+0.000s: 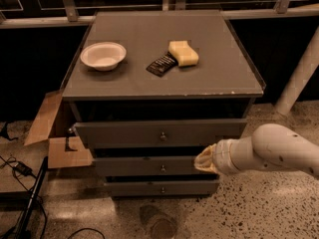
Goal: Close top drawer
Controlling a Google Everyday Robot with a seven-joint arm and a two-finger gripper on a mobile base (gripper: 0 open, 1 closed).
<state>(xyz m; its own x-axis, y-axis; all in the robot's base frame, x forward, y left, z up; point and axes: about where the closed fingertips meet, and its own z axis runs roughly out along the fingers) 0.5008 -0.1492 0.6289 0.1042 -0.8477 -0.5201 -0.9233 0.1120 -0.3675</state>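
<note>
Drawer position: top drawer (119,133) of grey cabinet (234,78) standing pulled out, flat front panel forward of cabinet top edge, dark gap open above panel. Small round knob (163,136) at panel centre.

Gripper (203,161): below and to right of that knob, under lower edge of top drawer panel, in front of right end of middle drawer (139,167). Well apart from knob. Contact with panel or with middle drawer front: cannot tell. Held at end of white arm (279,151) entering from right edge of view, pointing left toward cabinet. Gripper opening: cannot tell. Nothing seen held.

Bottom drawer (149,188) beneath, narrower, own knob at centre.

On cabinet top: white bowl (103,55) at left; yellow sponge (183,53) near centre, touching dark flat packet (160,64) on its left. Pale markings on packet, too small to read.

Left of cabinet: open cardboard box (52,133), flap raised, just beside drawer's left end. Cables (17,167) on speckled floor (259,208).
</note>
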